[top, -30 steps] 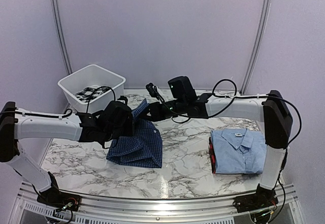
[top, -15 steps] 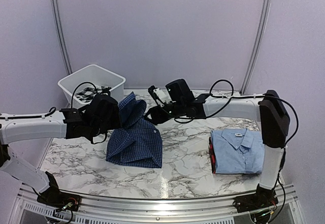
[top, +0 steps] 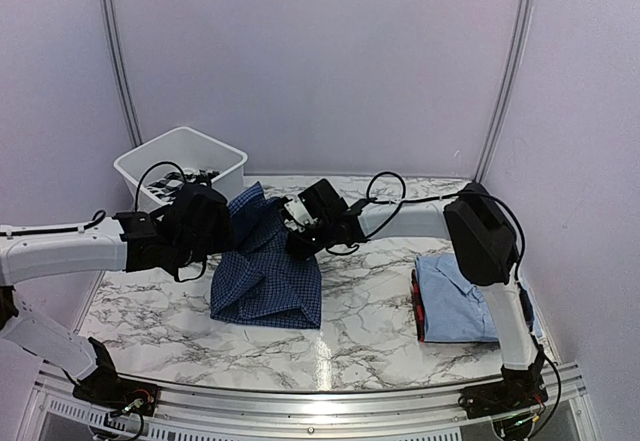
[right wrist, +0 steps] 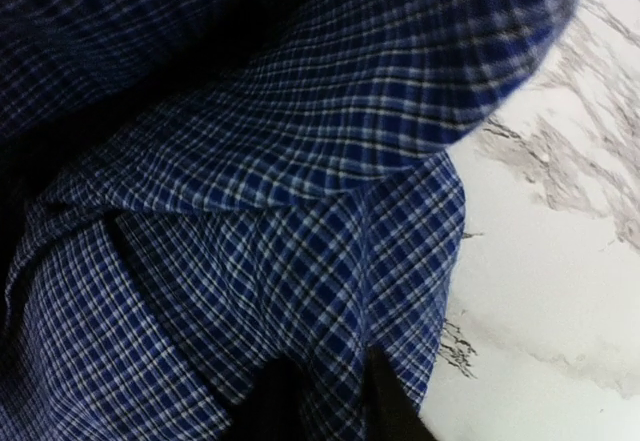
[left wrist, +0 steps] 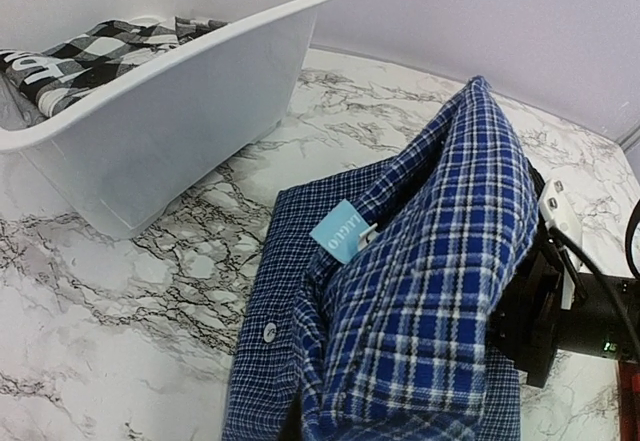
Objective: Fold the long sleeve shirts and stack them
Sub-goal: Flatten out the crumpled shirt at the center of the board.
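— Bin [top: 228, 161] contents?
— Black-and-white checked cloth [left wrist: 90, 46], crumpled in smooth white plastic, far left.
— Shirts?
— I see the dark blue shirt [top: 270, 281], finely checked, bunched on the marbled table [top: 370, 331]. The left gripper [top: 222, 223] pinches it, the right gripper [top: 297, 231] is closing on it, and the light blue shirt [top: 455, 306] lies folded flat, right.

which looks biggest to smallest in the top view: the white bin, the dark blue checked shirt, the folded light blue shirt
1. dark blue checked shirt
2. white bin
3. light blue shirt, close to the bin and partly hidden by the right arm, so unsure
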